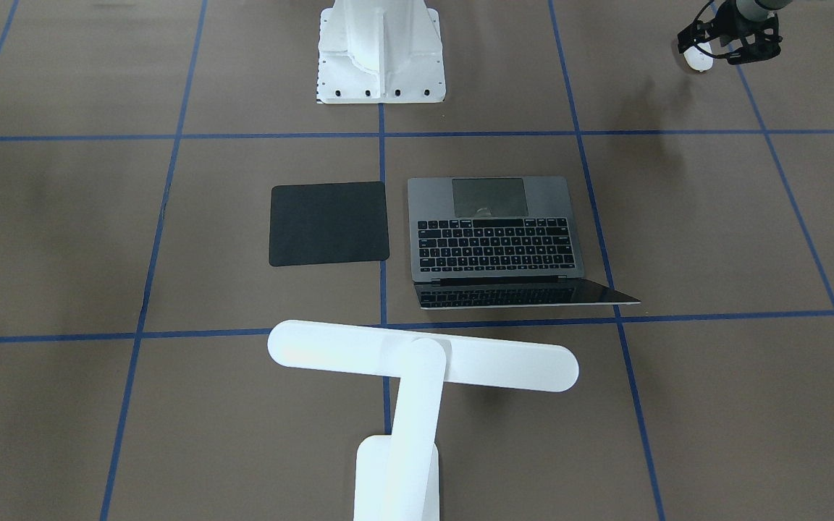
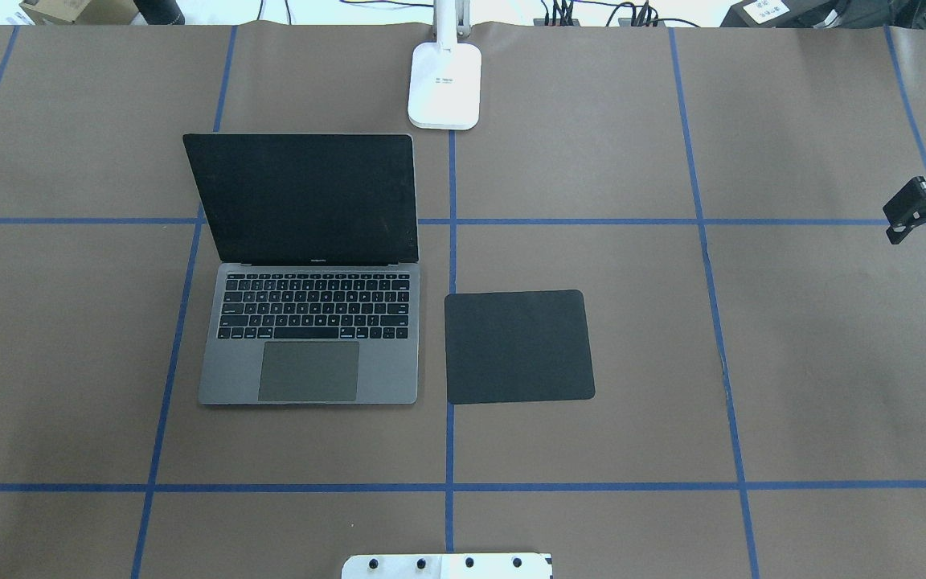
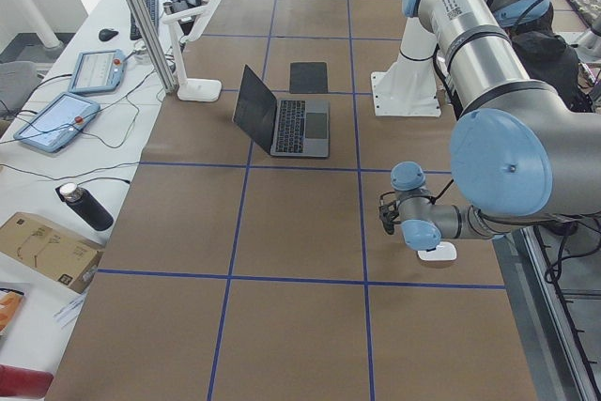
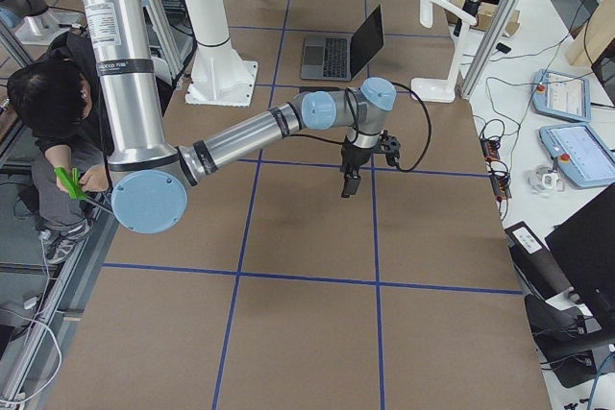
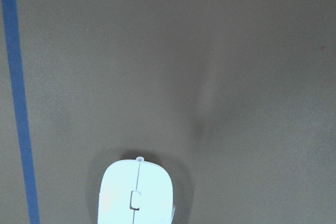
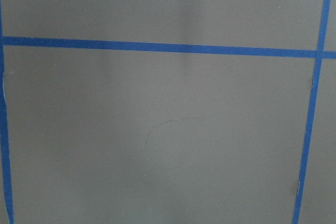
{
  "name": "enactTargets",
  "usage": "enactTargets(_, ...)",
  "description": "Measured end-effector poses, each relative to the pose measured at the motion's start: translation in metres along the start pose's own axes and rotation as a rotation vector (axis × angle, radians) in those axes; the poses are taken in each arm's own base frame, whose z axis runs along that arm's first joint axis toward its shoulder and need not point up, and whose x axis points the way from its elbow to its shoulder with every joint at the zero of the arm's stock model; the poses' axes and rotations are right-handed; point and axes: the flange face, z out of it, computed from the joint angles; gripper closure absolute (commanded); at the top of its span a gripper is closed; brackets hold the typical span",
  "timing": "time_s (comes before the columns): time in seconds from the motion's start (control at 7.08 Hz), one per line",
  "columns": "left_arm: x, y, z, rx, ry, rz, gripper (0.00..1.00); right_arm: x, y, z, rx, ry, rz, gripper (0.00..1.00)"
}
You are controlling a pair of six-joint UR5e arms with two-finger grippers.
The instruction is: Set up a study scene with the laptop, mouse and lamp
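The laptop (image 1: 493, 231) stands open on the brown table, its dark screen up (image 2: 306, 197). The white lamp (image 1: 424, 358) stands behind it, base (image 2: 444, 84) at the far table edge. The white mouse (image 1: 698, 58) lies on the table far out on my left side and shows at the bottom of the left wrist view (image 5: 136, 195). My left gripper (image 1: 725, 43) hovers over the mouse with its jaws apart, holding nothing. My right gripper (image 4: 351, 180) hangs open and empty over bare table far to my right; one of its fingers (image 2: 917, 211) shows in the overhead view.
A flat black square pad (image 2: 518, 346) lies right of the laptop. The white ribbed pedestal (image 1: 381, 51) stands at the near table edge. A person (image 4: 48, 112) sits beside the table near the robot base. Tablets (image 3: 56, 119) and cables lie off the far edge.
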Motion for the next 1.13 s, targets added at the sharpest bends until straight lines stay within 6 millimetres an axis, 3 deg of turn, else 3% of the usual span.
enactTargets(1.13,-0.009,0.005,0.013,-0.02,-0.045,0.041,0.0,-0.004,0.0,0.002,0.002,-0.009,-0.011,0.01)
